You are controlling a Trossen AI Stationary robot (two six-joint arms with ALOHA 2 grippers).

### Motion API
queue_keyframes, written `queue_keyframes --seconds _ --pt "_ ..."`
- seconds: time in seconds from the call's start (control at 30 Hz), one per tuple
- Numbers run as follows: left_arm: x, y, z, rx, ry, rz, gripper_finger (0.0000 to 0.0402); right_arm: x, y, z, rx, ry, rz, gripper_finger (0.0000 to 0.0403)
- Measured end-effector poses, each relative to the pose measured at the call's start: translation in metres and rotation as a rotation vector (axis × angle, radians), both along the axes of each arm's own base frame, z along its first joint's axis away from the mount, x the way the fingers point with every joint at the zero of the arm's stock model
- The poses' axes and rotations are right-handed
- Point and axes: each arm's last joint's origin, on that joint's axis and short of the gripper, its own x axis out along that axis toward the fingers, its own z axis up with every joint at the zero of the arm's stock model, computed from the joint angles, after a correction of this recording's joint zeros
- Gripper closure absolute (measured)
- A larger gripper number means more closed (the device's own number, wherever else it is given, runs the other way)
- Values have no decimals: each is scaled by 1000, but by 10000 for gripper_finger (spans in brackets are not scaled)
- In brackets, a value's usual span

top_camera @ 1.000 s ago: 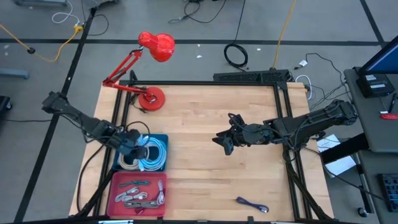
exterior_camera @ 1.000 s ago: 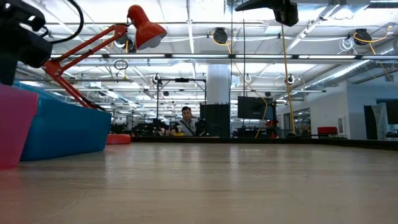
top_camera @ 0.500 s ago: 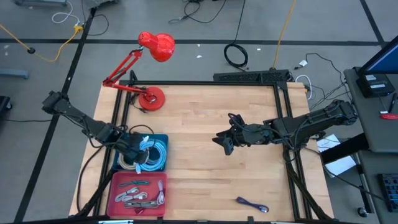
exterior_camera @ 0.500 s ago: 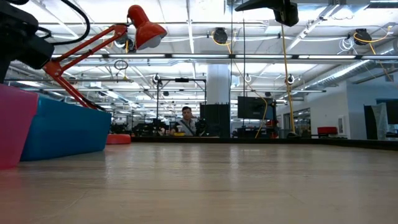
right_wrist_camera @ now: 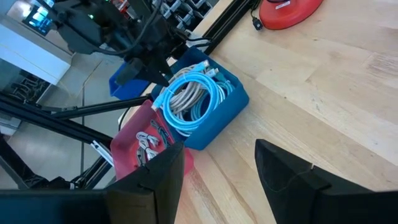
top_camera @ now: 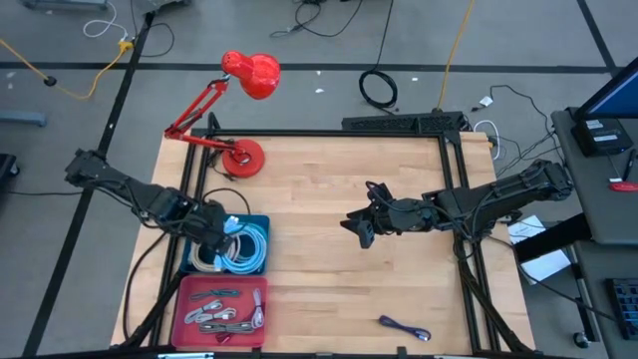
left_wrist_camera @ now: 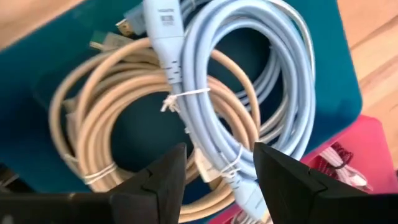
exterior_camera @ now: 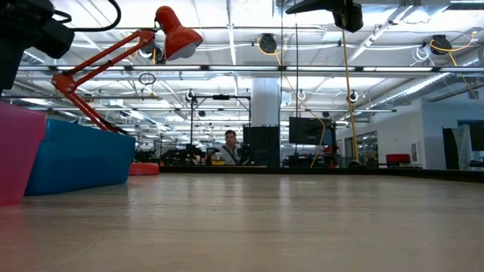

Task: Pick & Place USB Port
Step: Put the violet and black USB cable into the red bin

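Left pincer (left_wrist_camera: 216, 177) gapes above blue bin (left_wrist_camera: 339, 93) rim.

An open-plan robotics lab: exposed ceiling ducts (exterior_camera: 266, 43), distant workstation monitors (exterior_camera: 306, 130).

A red desk lamp (top_camera: 244, 90) stands at the table's (top_camera: 329, 179) far left corner; a person (exterior_camera: 227, 147), perhaps seated, shows far behind.

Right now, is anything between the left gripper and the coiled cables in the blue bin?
Nothing visible. The left gripper hangs open directly above the blue bin, and the light blue cable coil and beige cable coil lie uncovered beneath its fingers.
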Motion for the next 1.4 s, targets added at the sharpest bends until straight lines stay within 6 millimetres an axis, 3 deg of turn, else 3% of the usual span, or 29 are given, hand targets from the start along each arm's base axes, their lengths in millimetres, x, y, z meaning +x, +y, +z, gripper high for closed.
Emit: queue_keyframes --seconds 0.2,0.33,0.53,0.7,0.9,1.0,1.2,1.4 --pt "-8 4 12 30 72 -29 213 -1 2 -1 1 6 7 216" --pt "-12 8 41 72 43 -81 213 -1 3 -1 -8 10 21 216" --pt "1 9 110 128 -359 -80 213 -4 17 -2 -8 39 225 216" --pt "16 4 145 236 -645 -45 213 -25 62 -7 49 109 491 216" --pt "45 -11 132 309 -575 -93 213 -59 126 -17 134 175 604 216" --pt "64 -20 118 327 -503 -132 213 -66 157 -31 169 178 583 216" --pt "101 -38 90 327 -397 -226 213 -66 199 -95 175 394 527 216" --pt "121 -53 72 337 -370 -258 213 -68 208 -149 123 683 522 216"
